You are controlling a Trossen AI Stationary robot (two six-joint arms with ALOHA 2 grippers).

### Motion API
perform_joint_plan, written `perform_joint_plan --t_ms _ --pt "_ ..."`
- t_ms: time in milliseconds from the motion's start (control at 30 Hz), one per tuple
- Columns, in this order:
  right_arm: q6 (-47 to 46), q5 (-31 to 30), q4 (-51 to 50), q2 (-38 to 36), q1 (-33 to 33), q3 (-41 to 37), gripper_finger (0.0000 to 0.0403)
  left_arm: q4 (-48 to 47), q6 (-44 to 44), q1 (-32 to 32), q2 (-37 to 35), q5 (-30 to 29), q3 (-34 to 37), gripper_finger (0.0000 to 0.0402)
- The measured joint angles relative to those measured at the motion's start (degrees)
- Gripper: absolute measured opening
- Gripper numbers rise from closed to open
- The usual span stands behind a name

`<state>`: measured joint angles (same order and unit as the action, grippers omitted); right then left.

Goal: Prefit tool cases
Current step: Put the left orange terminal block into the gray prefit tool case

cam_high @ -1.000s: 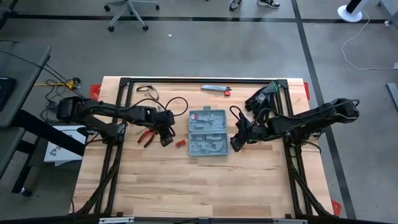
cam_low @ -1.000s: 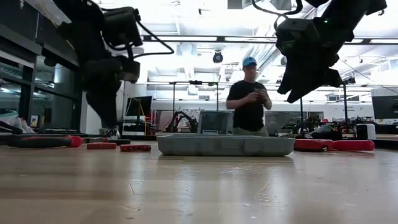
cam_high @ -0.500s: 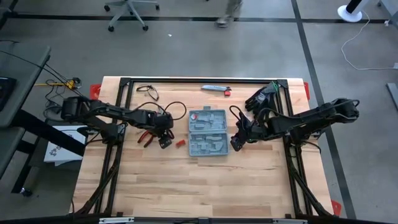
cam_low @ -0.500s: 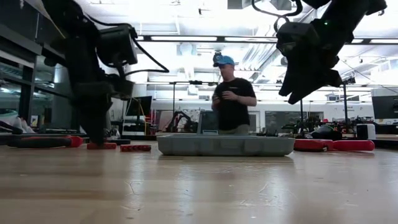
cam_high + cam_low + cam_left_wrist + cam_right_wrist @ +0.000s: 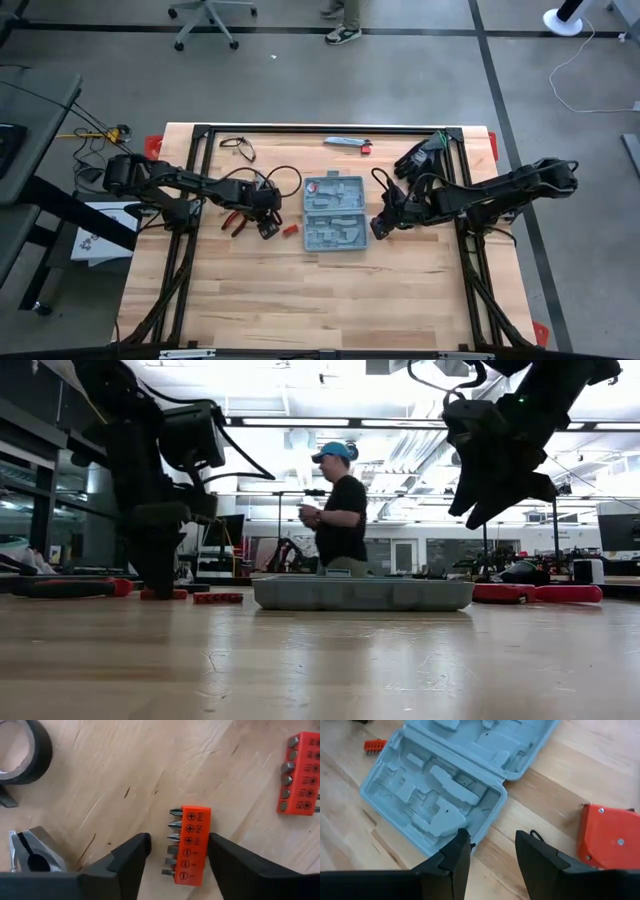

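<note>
Two pincers apart, nothing held; left pincer [image 5: 176, 851] has dropped to straddle bit strip [image 5: 189, 845] since a second ago; right pincer [image 5: 490, 851] unmoved beside open case [image 5: 437, 797].

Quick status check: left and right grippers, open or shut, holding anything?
Left gripper: open, fingers either side of the orange bit holder, not gripping it.
Right gripper: open, empty, beside the open tool case.

Open tool case [image 5: 334, 213] mid-table — an arm either side
</note>
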<state>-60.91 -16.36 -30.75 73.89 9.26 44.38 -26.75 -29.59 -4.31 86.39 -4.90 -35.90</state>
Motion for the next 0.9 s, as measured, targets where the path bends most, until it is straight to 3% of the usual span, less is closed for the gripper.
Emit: perform_joint_plan --t_ms 267,467,667,900 --pt "-9.54 -5.59 0.08 0.0 1.04 0.0 0.0149 0.63 -0.24 0.0 0.13 -0.29 0.09 0.0082" --pt "-13.33 -9.58 0.14 0.0 1.29 0.0 0.0149 1.74 2.15 -0.16 -0.24 2.31 0.17 0.0078" --pt "-13.68 -9.67 0.51 0.0 1.29 0.0 0.0149 2.24 3.37 -0.75 -2.1 3.63 0.2 0.0078" --pt "-12.18 -9.7 0.52 0.0 1.29 0.0 0.0149 2.68 4.69 -2.74 -6.19 10.55 0.39 0.0078"
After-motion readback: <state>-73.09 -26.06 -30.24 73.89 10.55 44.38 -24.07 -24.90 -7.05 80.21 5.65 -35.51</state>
